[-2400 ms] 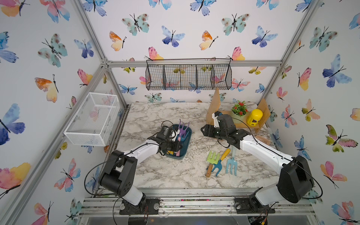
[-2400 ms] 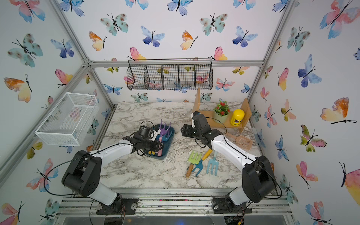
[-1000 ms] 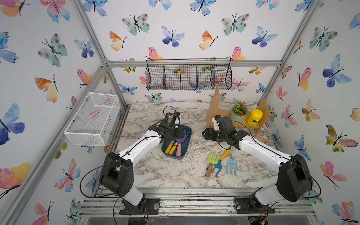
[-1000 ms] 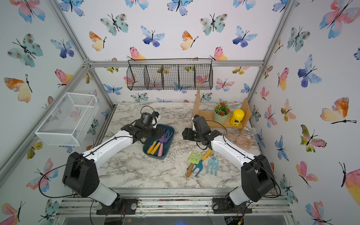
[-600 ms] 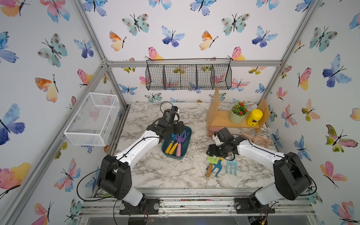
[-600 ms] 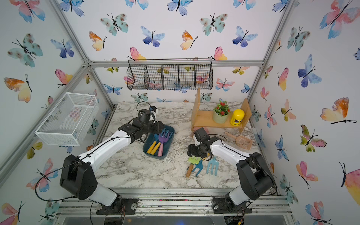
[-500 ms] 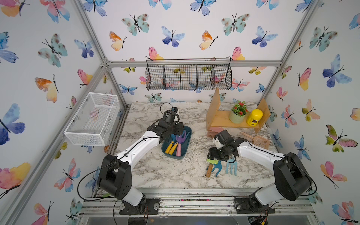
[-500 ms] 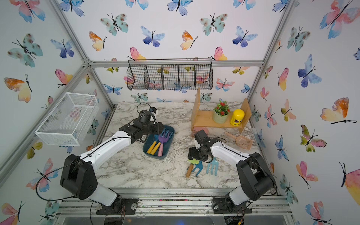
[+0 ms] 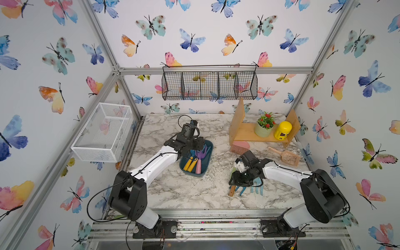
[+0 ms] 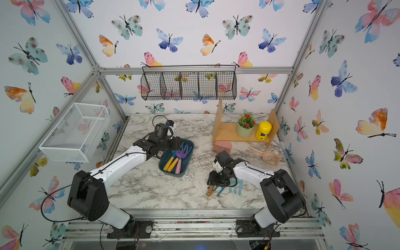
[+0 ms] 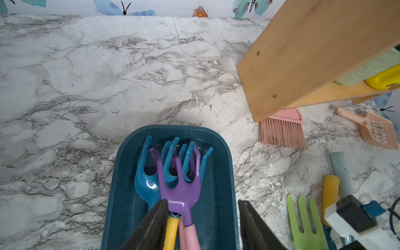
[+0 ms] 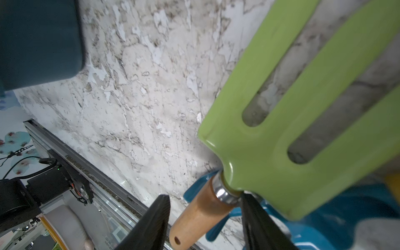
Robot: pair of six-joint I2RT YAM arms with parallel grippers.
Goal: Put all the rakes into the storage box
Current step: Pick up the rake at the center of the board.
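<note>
Right wrist view: the rake point(image 12: 270, 151), green-headed with a wooden handle, lies on the counter near its front edge, right of the middle. Its handle crosses a teal tool point(image 12: 324, 216) underneath. The right gripper point(image 12: 203, 195) straddles the handle just behind the metal collar. Its jaws stand apart with a sliver of gap on one side, so nothing is clamped yet. In a top view a pale blue fork point(image 9: 256, 188) lies just beside this pair. The storage box point(image 9: 194, 174) sits near the counter's middle, well apart from the rake, with a purple tool point(image 11: 179, 190) and others inside. The left gripper point(image 11: 201, 203) hangs over the box, jaws apart, holding nothing. Risks, as I judge them:
- The closing jaws may pinch or drag the teal tool along.
- A grip so near the collar may let the rake swing.
- The left gripper may block the drop into the crowded box.
</note>
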